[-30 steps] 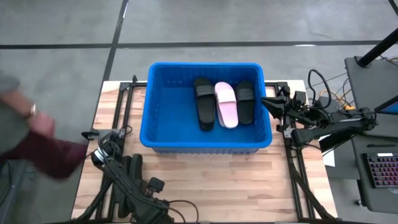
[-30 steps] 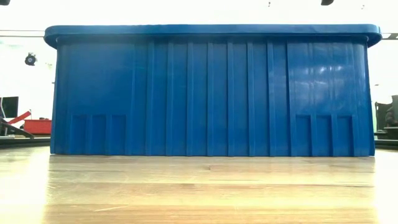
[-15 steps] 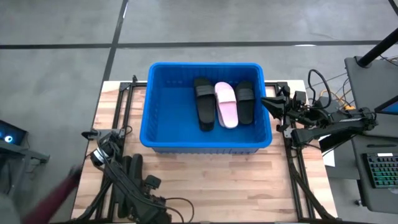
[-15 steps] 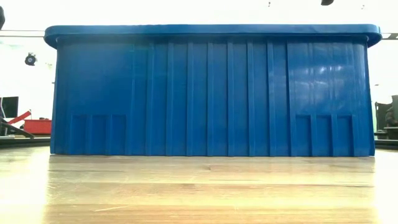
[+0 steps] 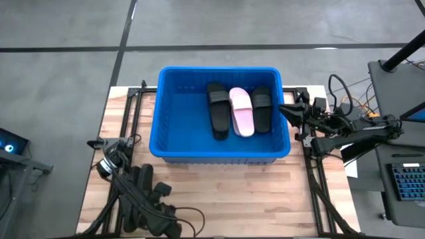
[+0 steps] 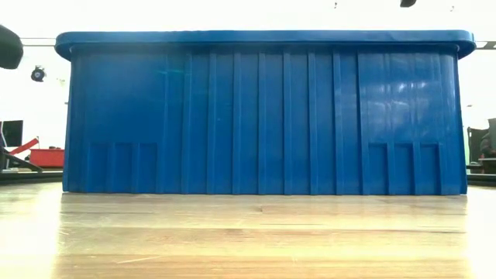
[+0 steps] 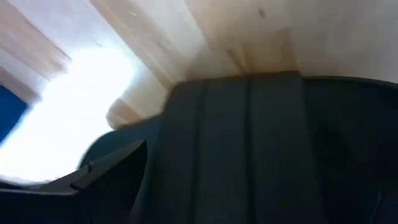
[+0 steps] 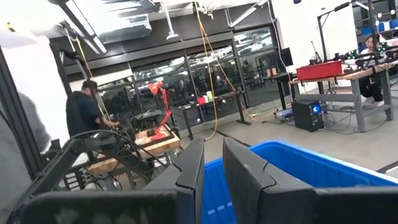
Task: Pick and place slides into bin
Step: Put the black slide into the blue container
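Note:
The blue bin [image 5: 174, 136] stands on the middle of the table and fills the low view [image 6: 263, 116]. Two black slides [image 5: 218, 109] [image 5: 263, 108] and a pale pink slide [image 5: 242, 111] lie side by side, soles down, on the bin's floor at its right half. My left gripper [image 5: 139, 179] is low over the table's front left corner. Its wrist view is filled by a dark ribbed surface [image 7: 249, 149] lying on the wood, seemingly a black slide. My right gripper [image 8: 212, 168] is shut and empty, level, just outside the bin's right wall [image 5: 287, 129].
Bare wood [image 5: 232, 192] lies between the bin and the table's near edge. Metal frames and cables [image 5: 319, 153] stand along both side edges. A keyboard and a desk [image 5: 405, 179] are to the right, off the table. People and benches show in the room beyond [image 8: 87, 112].
A person's arm in a dark red sleeve at the table's left has drawn back out of view. My left arm has shifted a little at the front left corner, and a dark part of it has come into the low view's upper left. The bin and slides have stayed still.

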